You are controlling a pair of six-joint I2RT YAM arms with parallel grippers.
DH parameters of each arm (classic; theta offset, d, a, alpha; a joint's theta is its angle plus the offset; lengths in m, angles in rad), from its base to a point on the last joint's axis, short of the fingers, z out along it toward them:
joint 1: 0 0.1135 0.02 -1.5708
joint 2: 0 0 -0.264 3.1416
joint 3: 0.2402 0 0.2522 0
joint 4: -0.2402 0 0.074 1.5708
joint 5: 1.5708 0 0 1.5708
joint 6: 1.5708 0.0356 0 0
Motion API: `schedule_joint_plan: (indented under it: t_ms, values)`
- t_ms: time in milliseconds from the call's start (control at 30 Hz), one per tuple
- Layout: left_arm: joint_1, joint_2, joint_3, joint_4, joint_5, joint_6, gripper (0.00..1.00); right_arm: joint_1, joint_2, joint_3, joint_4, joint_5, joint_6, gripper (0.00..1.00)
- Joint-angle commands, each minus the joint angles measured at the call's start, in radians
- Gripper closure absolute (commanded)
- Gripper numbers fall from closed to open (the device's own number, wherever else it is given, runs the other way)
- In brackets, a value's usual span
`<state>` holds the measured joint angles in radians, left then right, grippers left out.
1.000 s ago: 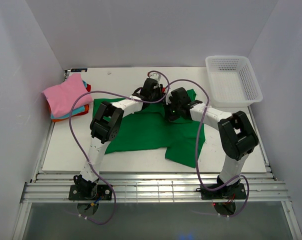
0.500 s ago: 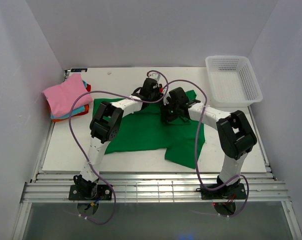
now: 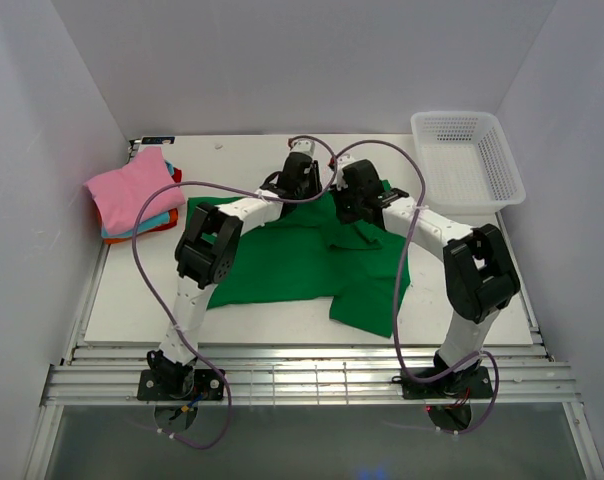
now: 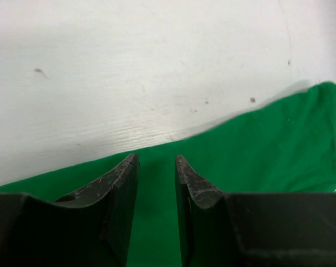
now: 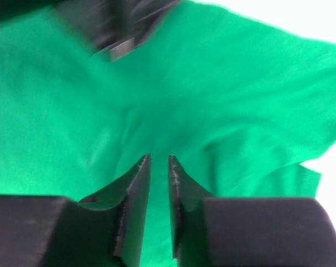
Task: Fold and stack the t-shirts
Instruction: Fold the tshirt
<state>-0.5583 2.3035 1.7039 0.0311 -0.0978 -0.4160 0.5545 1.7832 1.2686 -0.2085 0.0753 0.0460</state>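
We record one white flat table [image 3: 132,300], enclosed by white walls on three sides. On it lies one bright green cloth short-sleeved t-shirt [image 3: 282,265], opened out across the middle of the table. Its cloth is rumpled toward the far right, and one flap reaches toward the near edge on the right. Two white-and-black jointed arms are counted, the left arm [image 3: 207,250] and the right arm [image 3: 472,270]. Each rises from the near edge, trails a purple cable, and reaches over the green shirt, so that the two wrists sit close together at its far edge. One white plastic mesh basket [image 3: 466,116] stands at the far right corner, close to the green shirt. One stack of three folded cloth squares [image 3: 127,190] sits at the far left. It is pink on top, with teal-blue and orange-red edges showing beneath, and lies near the green shirt's left end, though we cannot tell whether they touch. That makes four shirts in all. The left gripper [image 4: 156,158] has its jaws parted with a clear gap, its tips over the shirt's far hem where green meets bare table, and we see nothing clamped. The right gripper [image 5: 159,158] shows its jaws only narrowly apart above wrinkled green cloth, which is blurred in the wrist view, and it grips nothing that we can see.
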Motion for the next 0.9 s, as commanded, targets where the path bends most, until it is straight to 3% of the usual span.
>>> schedule_joint_plan:
  t_ms: [0,133,333,467,600,867]
  values:
    - [0.006,-0.199,-0.021,0.043,-0.175,0.06,0.57,-0.059,0.024,0.118,0.026,0.057,0.009,0.8]
    - [0.011,-0.306,-0.094,-0.026,-0.394,0.068,0.59,-0.113,0.134,0.222,-0.012,0.024,0.018,0.92]
    - [0.06,-0.492,-0.335,-0.066,-0.535,0.03,0.6,-0.189,0.266,0.34,-0.055,-0.037,0.037,0.92]
    - [0.115,-0.526,-0.415,-0.166,-0.546,-0.059,0.63,-0.234,0.332,0.386,-0.065,-0.066,0.037,0.92]
    - [0.178,-0.536,-0.519,-0.151,-0.52,-0.092,0.66,-0.264,0.387,0.425,-0.065,-0.103,0.034,0.92]
    - [0.247,-0.46,-0.558,-0.211,-0.507,-0.136,0.69,-0.317,0.418,0.446,-0.066,-0.1,0.017,0.92]
